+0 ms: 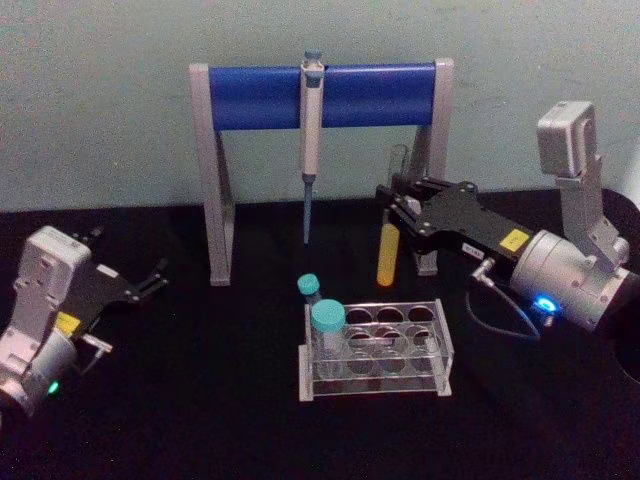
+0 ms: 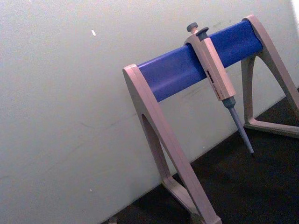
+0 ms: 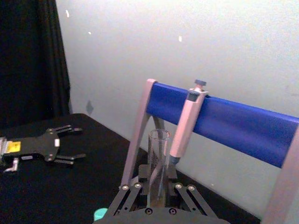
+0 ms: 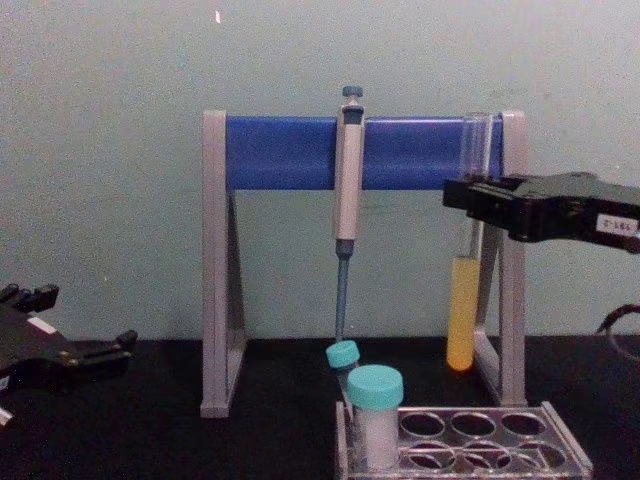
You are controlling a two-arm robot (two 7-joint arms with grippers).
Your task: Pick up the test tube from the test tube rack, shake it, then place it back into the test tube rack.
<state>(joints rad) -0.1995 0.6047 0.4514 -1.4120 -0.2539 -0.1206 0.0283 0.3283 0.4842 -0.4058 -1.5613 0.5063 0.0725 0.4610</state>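
we have the tube (image 1: 387,258) out of the rack (image 1: 443,345), so the pick-up looks done. our right gripper (image 1: 397,215) is clamped around the tube's clear upper part. it holds the tube upright in the air, behind the rack and toward its right side, with the yellow liquid sitting in the lower end. we cannot tell from one moment whether the shaking is finished. we judge that the shake, or what is left of it, and the return into a hole are what remains.

our left gripper (image 1: 152,280) is parked low over the black table (image 1: 200,420), well off to the left, fingers spread wide and holding nothing.

the grey-and-blue stand (image 1: 260,97) rises behind the rack, its right leg just beside the tube, so a wide swing could knock it. a pipette (image 1: 311,130) hangs from the bar, to the left of the tube. one teal-capped vial (image 1: 327,318) stands in the rack's left end. a second vial (image 1: 309,285) is just behind it, in the rack or beside it, we cannot tell which. the holes to their right look free for the return.
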